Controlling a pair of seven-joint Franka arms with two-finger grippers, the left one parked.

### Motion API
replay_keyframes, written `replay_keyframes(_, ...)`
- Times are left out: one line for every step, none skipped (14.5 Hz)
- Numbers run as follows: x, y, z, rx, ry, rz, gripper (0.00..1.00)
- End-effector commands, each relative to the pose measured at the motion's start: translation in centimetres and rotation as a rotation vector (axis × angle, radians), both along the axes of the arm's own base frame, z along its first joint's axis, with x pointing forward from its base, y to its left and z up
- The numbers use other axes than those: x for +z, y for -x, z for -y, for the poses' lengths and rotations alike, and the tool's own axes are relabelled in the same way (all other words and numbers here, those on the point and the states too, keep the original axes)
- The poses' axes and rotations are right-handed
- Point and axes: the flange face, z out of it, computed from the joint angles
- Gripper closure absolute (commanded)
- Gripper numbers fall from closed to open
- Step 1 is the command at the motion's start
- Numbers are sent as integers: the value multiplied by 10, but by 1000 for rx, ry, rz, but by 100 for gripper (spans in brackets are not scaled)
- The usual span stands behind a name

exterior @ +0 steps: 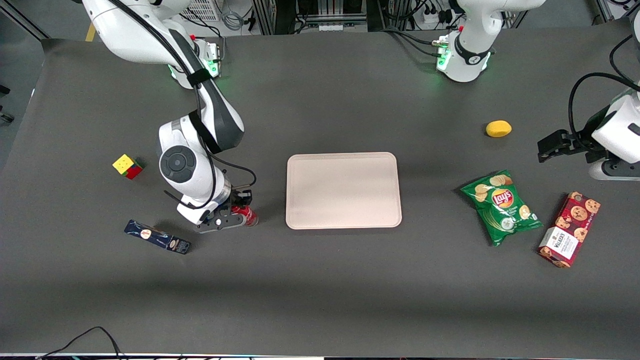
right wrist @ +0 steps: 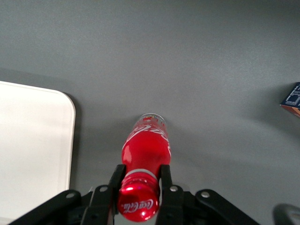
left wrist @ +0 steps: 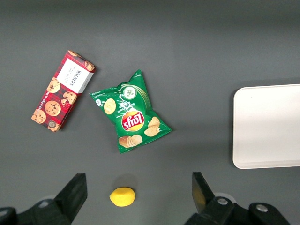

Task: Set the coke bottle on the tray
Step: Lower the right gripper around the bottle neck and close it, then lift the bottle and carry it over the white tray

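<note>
1. My gripper [exterior: 243,209] was low over the table [exterior: 320,290], just beside the tray [exterior: 344,190], toward the working arm's end; fingers [right wrist: 165,180] pinched the coke bottle [right wrist: 146,150] at the neck, just below the red cap.
2. Bottle [exterior: 247,215] stood w/ its clear base at the table surface; couldn't tell if base touched or was lifted a bit; wrist view showed white script on red label and on cap.
3. Bottle was near tray's short edge [right wrist: 71,136] but apart from it, not on tray.
4. Dark blue box [exterior: 157,237] lay flat nearer the front camera than my gripper; its corner [right wrist: 291,97] showed in wrist view.
5. Colour cube [exterior: 127,166] sat farther out toward my end of the table.
6. Toward the parked arm's end: green chips bag [exterior: 501,207], cookie box [exterior: 570,229], lemon [exterior: 498,128]; all well apart from tray.
</note>
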Motion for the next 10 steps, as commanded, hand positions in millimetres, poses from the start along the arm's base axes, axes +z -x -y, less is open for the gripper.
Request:
replay_keyframes(5, 0, 3, 24, -1, 3, 100)
replay_keyframes(8, 0, 1, 36, -4, 7, 100)
replay_keyframes(12, -2, 2, 56, -7, 16, 100)
replay_keyframes(22, -4, 2, 71, -11, 23, 100)
replay_keyframes(36, -6, 1, 74, -10, 13, 100)
replay_keyframes(54, -11, 1, 72, -9, 4, 100)
replay_keyframes(75, -14, 1, 69, -11, -5, 100)
replay_keyframes(98, -15, 1, 65, -15, -14, 100)
replay_keyframes(121, -15, 2, 65, -18, -15, 100)
replay_keyframes(145, -13, 2, 68, -22, -15, 100)
